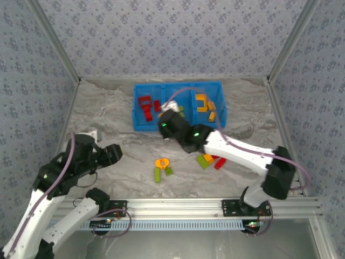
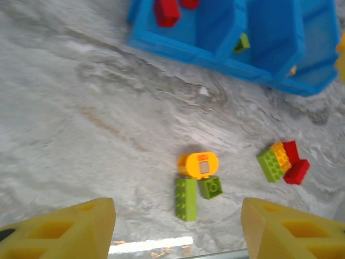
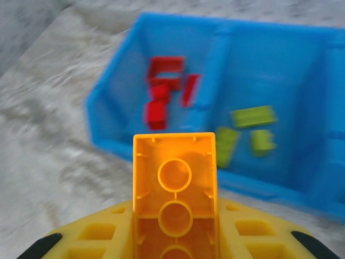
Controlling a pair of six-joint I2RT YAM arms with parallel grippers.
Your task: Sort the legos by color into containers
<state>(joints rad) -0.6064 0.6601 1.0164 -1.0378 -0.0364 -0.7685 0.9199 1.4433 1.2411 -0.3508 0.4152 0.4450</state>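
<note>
My right gripper (image 3: 174, 229) is shut on an orange-yellow lego brick (image 3: 174, 178), its hollow underside facing the wrist camera. It hangs at the front wall of the blue bin (image 1: 136, 110), near the divider between the left and middle compartments (image 1: 166, 112). Red legos (image 3: 161, 94) lie in the left compartment, green ones (image 3: 250, 117) in the middle, orange ones (image 1: 204, 103) in the right. My left gripper (image 2: 177, 209) is open over the table at the left (image 1: 114, 153), nothing between its fingers. Loose legos lie ahead of it.
On the table lie a rounded orange brick (image 2: 198, 165), a long green brick (image 2: 185, 198) and a small green one (image 2: 210, 187). Further right sits a cluster of green (image 2: 269, 164), orange (image 2: 281, 155) and red (image 2: 294, 168) bricks. Patterned walls enclose the table.
</note>
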